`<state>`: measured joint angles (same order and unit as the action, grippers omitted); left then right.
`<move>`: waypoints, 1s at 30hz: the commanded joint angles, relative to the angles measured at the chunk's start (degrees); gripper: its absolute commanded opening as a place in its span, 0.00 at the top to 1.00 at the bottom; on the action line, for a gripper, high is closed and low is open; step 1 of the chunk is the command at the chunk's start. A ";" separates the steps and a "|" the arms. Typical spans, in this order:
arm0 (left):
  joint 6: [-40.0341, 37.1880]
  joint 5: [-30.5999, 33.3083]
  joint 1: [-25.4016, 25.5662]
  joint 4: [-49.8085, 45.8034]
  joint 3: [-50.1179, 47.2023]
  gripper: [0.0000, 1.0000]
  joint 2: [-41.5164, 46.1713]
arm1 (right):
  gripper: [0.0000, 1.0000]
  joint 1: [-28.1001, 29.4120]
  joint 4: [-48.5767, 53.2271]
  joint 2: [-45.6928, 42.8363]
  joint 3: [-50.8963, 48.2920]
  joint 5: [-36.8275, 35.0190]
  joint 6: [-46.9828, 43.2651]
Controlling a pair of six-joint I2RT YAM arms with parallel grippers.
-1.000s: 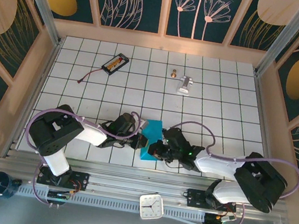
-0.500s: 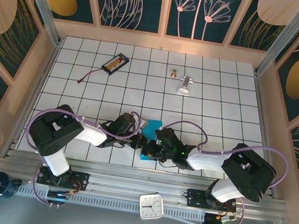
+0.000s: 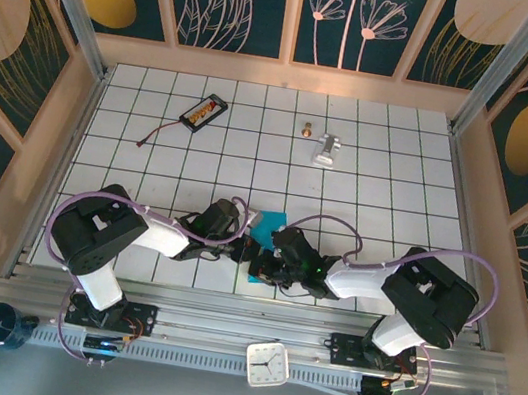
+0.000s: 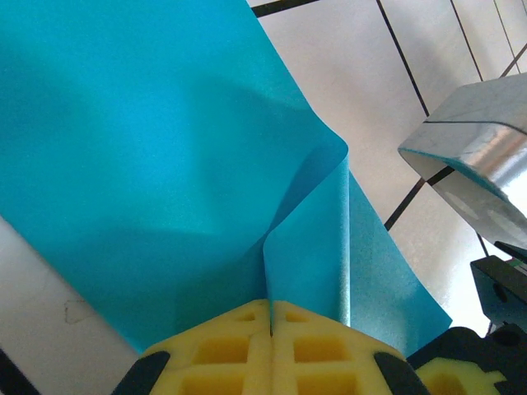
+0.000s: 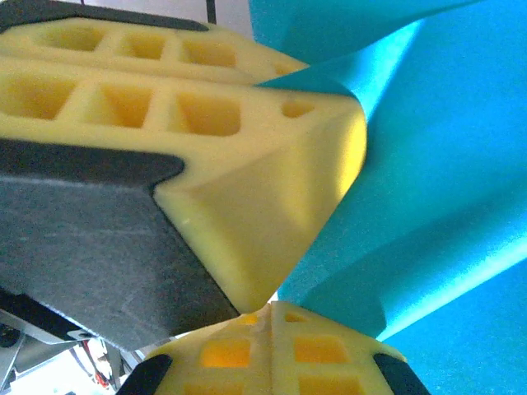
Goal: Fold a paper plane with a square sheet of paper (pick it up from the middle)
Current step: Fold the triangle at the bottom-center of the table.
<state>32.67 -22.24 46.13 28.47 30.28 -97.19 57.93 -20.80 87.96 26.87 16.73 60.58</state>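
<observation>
**A:** Your right arm has swung in leftward since a second ago. From above, the right gripper (image 3: 272, 260) now crowds the left gripper (image 3: 247, 249) and covers more of the square sheet of paper (image 3: 269, 225), which sits near the table's (image 3: 379, 176) front edge. Your left arm hasn't shifted.

**B:** How far along?

**A:** Early, I'd judge. On the left wrist, your jaws are clenched on a raised fold of the sheet, with no dart shape yet.

**B:** And the right wrist?

**A:** Clenched too, with the sheet against its pads (image 5: 247, 354). You cannot tell whether a layer is pinched. Nose and wing folds remain.
</observation>
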 commanded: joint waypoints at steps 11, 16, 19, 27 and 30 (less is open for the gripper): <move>-1.44 7.65 -0.48 -8.84 -0.46 1.00 -5.44 | 1.00 1.96 1.37 0.26 -3.66 -0.04 1.35; -1.45 7.83 -0.44 -8.99 -0.39 1.00 -5.56 | 1.00 3.62 2.13 0.18 -3.76 -0.03 1.55; -1.50 8.01 -0.44 -9.22 -0.31 1.00 -5.56 | 1.00 4.90 2.65 -0.25 -3.84 -0.12 1.83; -1.55 8.27 -0.45 -9.32 -0.22 1.00 -5.58 | 1.00 7.13 2.48 -1.15 -4.01 -0.25 2.78; -1.63 8.16 -0.44 -9.40 -0.22 1.00 -5.64 | 1.00 5.72 2.60 -3.88 -3.28 -0.81 0.97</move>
<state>32.64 -22.13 46.13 27.16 31.00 -97.58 63.64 -21.50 86.46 24.29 15.16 62.24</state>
